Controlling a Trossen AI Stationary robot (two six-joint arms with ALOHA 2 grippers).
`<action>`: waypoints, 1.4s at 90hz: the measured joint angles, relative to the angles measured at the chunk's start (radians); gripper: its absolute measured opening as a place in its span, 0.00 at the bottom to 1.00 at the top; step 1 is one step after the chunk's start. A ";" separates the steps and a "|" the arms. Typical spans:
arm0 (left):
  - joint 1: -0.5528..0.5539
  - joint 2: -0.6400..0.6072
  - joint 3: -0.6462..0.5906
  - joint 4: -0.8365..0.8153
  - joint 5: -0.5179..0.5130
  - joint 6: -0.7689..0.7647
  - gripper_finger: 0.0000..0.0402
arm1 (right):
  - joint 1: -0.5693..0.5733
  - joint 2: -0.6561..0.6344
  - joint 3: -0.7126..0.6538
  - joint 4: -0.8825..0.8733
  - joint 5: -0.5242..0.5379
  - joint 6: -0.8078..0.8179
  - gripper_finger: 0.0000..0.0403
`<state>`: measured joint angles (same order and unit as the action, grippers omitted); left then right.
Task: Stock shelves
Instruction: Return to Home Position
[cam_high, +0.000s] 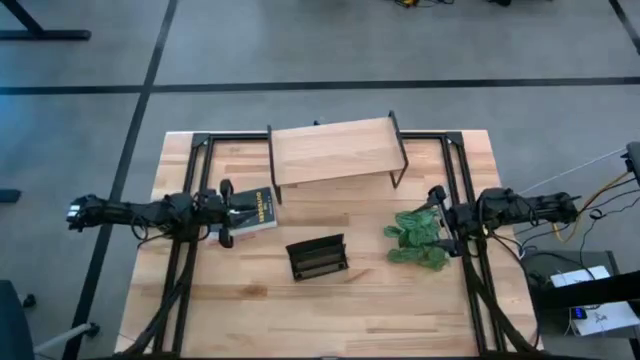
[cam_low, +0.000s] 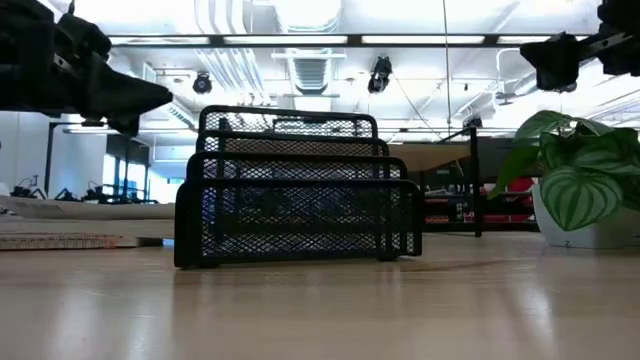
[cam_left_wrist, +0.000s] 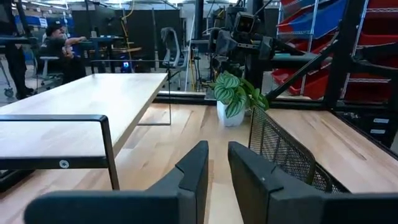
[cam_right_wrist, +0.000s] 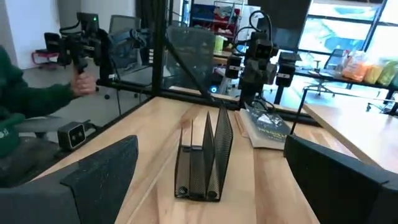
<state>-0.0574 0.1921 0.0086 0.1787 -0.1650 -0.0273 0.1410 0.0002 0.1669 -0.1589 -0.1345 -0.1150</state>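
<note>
The shelves (cam_high: 335, 150) are a small light-wood riser on thin black legs, standing at the table's far middle with nothing on the board. A dark book (cam_high: 256, 212) lies flat on the table's left. My left gripper (cam_high: 226, 213) hovers over the book's left edge, its fingers (cam_left_wrist: 194, 174) a narrow gap apart with nothing between them. A green plant in a white pot (cam_high: 415, 238) stands on the right. Beside it, my right gripper (cam_right_wrist: 211, 149) hangs wide open above the table.
A black wire mesh rack (cam_high: 318, 257) stands upright at the table's near middle, between the two grippers. Bare tabletop (cam_high: 330, 310) lies near the front edge. Beyond the table a person's hand (cam_right_wrist: 81, 81) holds a device.
</note>
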 joint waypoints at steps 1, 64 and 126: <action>0.000 0.000 0.000 0.000 0.000 0.000 0.12 | 0.000 0.000 -0.001 0.000 0.000 0.000 0.96; 0.000 0.098 0.000 -0.016 -0.003 0.019 0.12 | 0.000 0.002 -0.014 0.013 0.004 -0.177 0.96; 0.000 0.161 0.000 -0.016 -0.005 0.018 0.12 | 0.000 0.002 -0.014 0.013 0.003 -0.208 0.96</action>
<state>-0.0574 0.3534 0.0086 0.1627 -0.1696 -0.0090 0.1413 0.0025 0.1528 -0.1459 -0.1310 -0.3229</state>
